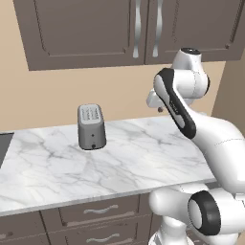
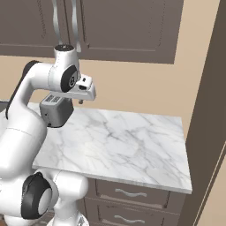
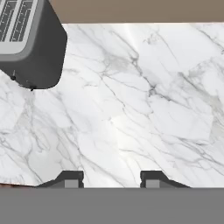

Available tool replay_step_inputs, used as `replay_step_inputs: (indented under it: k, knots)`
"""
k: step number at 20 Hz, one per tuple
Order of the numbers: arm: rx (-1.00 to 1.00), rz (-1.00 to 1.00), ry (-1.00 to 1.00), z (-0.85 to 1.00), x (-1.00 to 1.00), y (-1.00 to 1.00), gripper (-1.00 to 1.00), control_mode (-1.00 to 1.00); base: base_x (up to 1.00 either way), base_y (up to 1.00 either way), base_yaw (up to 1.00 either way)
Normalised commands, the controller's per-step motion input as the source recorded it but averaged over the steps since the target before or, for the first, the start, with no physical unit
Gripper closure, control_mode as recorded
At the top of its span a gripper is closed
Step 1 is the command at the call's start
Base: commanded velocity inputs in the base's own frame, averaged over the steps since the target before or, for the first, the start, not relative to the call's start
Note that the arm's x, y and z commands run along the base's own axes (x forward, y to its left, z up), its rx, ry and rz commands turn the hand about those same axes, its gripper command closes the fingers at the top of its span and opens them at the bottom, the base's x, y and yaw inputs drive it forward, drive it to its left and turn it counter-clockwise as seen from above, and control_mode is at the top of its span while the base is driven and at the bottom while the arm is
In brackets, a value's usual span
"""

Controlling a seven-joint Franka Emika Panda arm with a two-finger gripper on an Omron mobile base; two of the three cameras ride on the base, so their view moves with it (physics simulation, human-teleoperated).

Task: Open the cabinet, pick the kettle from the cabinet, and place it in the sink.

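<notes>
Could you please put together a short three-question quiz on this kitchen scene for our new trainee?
1. True or false: the cabinet doors are shut.
2. Which appliance stands on the counter? A) toaster B) blender C) microwave
3. Fill in: nothing sits between the fingertips of the gripper; it looks down at the bare ____ counter.

Key: 1 true. 2 A, the toaster. 3 marble.
</notes>
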Motion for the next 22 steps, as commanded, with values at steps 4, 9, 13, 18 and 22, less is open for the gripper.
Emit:
replay_step_inputs:
  k: [4,9,13,18,22]
  knots:
    - [0.0,0.0,-0.03,0.0,-0.04,0.0,-1.0,-1.0,0.0,0.0,0.0]
    - [0.0,0.0,-0.28,0.08,-0.16,0.08,-1.0,-1.0,0.0,0.0,0.0]
    - [0.0,0.0,-0.39,0.19,-0.12,0.11,-1.0,-1.0,0.0,0.0,0.0]
    - [-0.01,-0.01,-0.4,0.24,-0.01,0.18,-1.0,-1.0,0.0,0.0,0.0]
    - [0.0,-0.02,-0.4,0.33,0.02,0.13,-1.0,-1.0,0.0,0.0,0.0]
